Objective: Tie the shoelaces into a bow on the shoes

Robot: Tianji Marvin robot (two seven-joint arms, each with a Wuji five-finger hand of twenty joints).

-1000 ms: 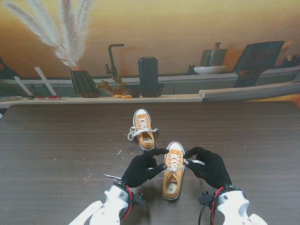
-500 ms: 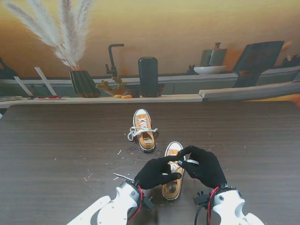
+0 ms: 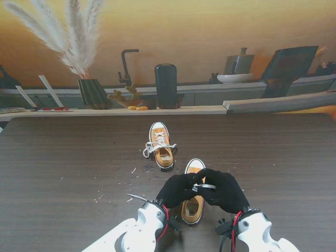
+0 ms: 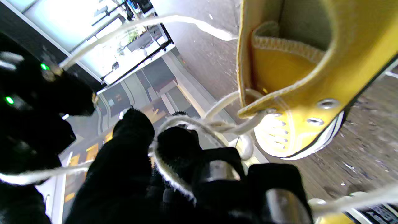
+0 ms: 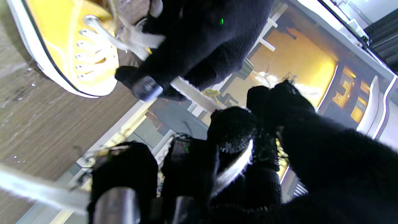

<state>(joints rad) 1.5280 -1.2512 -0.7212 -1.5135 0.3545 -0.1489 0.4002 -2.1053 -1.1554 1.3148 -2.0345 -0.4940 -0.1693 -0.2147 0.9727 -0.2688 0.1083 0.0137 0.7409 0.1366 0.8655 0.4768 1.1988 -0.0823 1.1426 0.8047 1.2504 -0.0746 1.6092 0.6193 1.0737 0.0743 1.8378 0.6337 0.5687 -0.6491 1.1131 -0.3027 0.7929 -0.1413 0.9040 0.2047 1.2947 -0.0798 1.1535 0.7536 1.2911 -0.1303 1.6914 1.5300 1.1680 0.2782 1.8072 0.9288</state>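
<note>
Both black-gloved hands are bunched up right together, fingertips touching. Left hand (image 3: 180, 190) has its fingers curled round a lace, right hand (image 3: 224, 191) pinching one too, wrists angled inward.

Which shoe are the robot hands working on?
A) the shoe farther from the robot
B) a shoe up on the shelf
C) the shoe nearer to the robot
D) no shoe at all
C: in the stand view both the left robot hand and the right robot hand meet over the nearer shoe, pinching its white lace; the farther shoe sits alone.
</note>
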